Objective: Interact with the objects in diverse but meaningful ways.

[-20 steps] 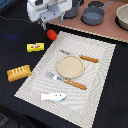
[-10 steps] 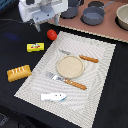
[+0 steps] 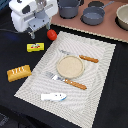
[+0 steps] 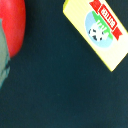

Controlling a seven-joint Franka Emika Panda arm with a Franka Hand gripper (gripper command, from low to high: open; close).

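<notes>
A red round tomato rests on the black cloth beside the placemat's far corner. The yellow box with a red mark lies just in front of it. My gripper hangs at the back of the exterior view's left, beside the tomato and above the box; its fingers do not show clearly. The wrist view shows the tomato and the yellow box close up with dark cloth between them. The orange-brown bread loaf lies at the left edge. The white-and-blue fish lies on the placemat's near part.
A tan round plate sits mid-placemat with wooden-handled cutlery in front and another piece behind it. Grey pots stand on the brown surface at the back. A bowl stands at the far right.
The arm has shifted slightly toward the exterior view's left. The toy foods have not moved.
</notes>
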